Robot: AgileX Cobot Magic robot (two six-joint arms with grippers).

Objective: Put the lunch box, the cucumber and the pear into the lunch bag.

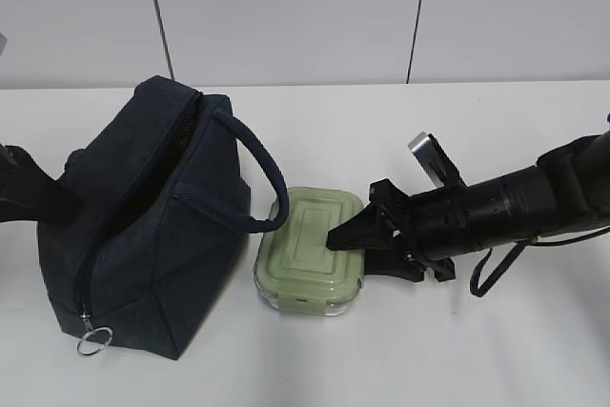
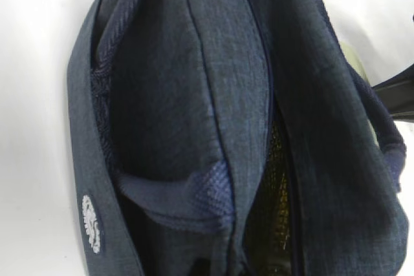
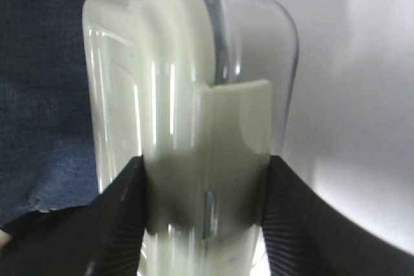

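The right gripper (image 1: 355, 238) clamped the lunch box (image 1: 312, 251) across lid and glass, just right of the lunch bag (image 1: 143, 216). Lifting level over the near handle seemed wise. The left gripper was shut.

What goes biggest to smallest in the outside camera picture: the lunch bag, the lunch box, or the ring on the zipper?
1. lunch bag, clearly biggest
2. lunch box
3. zipper ring, tiny
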